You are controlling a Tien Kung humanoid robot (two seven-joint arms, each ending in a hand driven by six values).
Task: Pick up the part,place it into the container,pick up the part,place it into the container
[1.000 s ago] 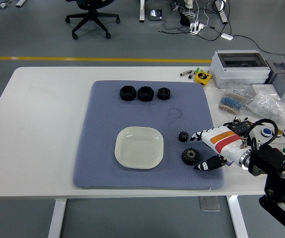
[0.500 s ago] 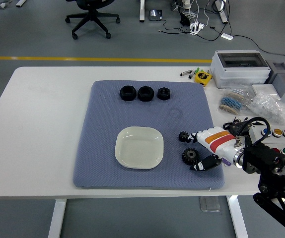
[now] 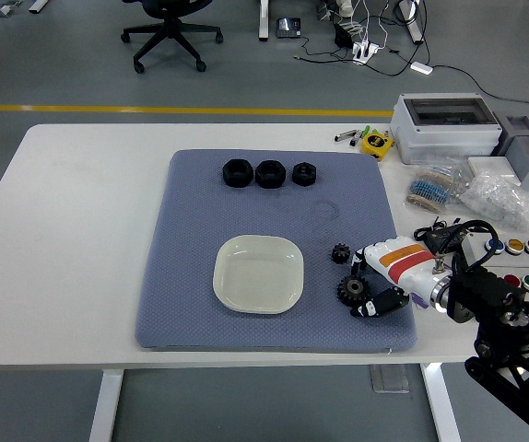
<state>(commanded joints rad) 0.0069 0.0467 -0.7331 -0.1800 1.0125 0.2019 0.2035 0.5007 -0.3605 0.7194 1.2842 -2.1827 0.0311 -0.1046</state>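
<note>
Head view: the right hand (image 3: pixel 368 281) is spread about the larger gear (image 3: pixel 351 291), apparently not yet gripped, for lifting to the dish (image 3: pixel 258 273) on its far side.

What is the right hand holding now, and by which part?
Nothing yet: the right hand brackets the larger gear, which lies on the mat.

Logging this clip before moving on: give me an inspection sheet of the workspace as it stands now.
Surface: white table, blue-grey mat in the middle.
Job's things: empty cream dish; small gear and large gear to its right; three black nuts in a row at the mat's far edge.
Clutter: grey box, tape measure, bagged parts, button panel.
Hands: right hand at the large gear, fingers either side, not lifted; left nothing seen.
Cables: on floor beyond table.
Surroundings: office chair.
</note>
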